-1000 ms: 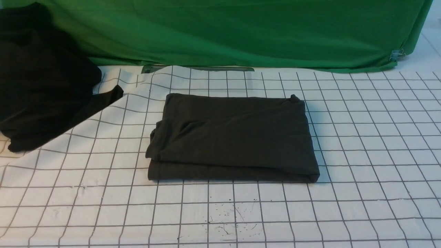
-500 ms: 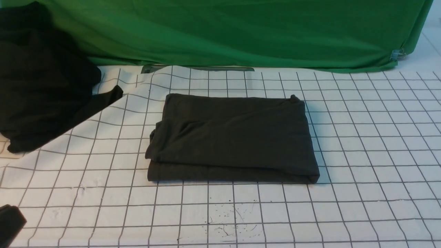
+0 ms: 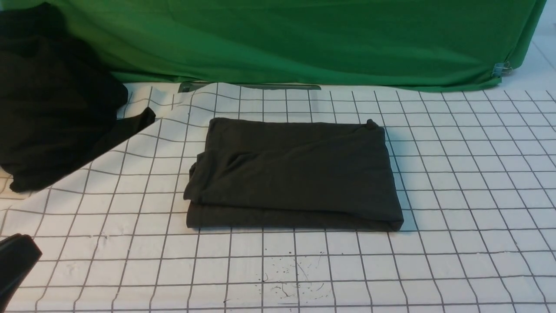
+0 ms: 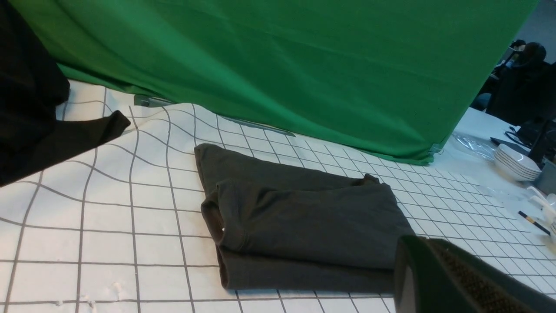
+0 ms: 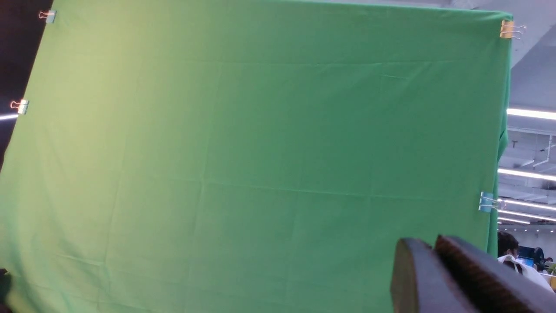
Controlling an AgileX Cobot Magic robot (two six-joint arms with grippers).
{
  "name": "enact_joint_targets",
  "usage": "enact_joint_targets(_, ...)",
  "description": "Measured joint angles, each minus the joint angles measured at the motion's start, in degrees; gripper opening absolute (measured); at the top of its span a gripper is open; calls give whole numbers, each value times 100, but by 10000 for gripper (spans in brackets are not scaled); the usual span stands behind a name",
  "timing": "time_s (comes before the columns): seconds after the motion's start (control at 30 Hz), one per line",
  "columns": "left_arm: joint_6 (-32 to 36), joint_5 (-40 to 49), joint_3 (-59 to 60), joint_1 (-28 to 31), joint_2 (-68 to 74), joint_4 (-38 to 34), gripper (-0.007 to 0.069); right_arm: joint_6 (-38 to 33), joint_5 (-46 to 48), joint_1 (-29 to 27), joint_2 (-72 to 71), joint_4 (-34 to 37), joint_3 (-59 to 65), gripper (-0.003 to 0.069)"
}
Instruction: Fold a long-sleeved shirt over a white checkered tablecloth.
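The long-sleeved shirt [image 3: 295, 174] lies folded into a flat dark grey rectangle in the middle of the white checkered tablecloth [image 3: 478, 195]. No print shows on it. In the front view my left gripper [image 3: 17, 256] pokes in at the lower left corner, well clear of the shirt. The left wrist view shows the shirt [image 4: 304, 217] on the tablecloth [image 4: 108, 217], and my left gripper [image 4: 419, 243] is shut and empty in front of its near right corner. My right gripper [image 5: 428, 245] points up at the green cloth, its fingers together with nothing between them; it is out of the front view.
A blacker heap of cloth [image 3: 52, 108] covers the tablecloth's far left. A green cloth [image 3: 304, 39] hangs along the back, with a metal strip [image 3: 247, 87] at its foot. Stacked white plates [image 4: 517, 161] and small items sit beyond the tablecloth's right side.
My left gripper has come into the front view at the lower left corner and sunk a little. The folded shirt has not moved.
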Motion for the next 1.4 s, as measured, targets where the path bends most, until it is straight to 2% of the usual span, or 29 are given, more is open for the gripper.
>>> enact_joint_targets(0.23, 0, 0, 0, 0, 0, 16, -3, 0, 0, 0, 0, 0, 0, 82)
enact_joint_targets(0.37, 208, -14, 21, 0, 4, 367, -3, 0, 0, 0, 0, 0, 0, 91)
enact_joint_targets(0.47, 699, -178, 238, 30, -2, 697, -3, 0, 0, 0, 0, 0, 5, 99)
enact_joint_targets(0.53, 1516, -377, 683, 397, -139, 690, -3, 0, 0, 0, 0, 0, 5, 108)
enact_joint_targets(0.63, 1849, -569, 1073, 754, -307, 572, -3, 0, 0, 0, 0, 0, 5, 111)
enact_joint_targets(0.67, 1935, -734, 1431, 1060, -474, 550, -3, 0, 0, 0, 0, 0, 7, 116)
enact_joint_targets(0.8, 1957, -784, 1850, 1428, -573, 646, -2, 0, 0, 0, -5, 0, 7, 125)
enact_joint_targets(1.4, 1940, -894, 1879, 1363, -573, 1194, 1, 4, -13, 0, -5, 0, 7, 165)
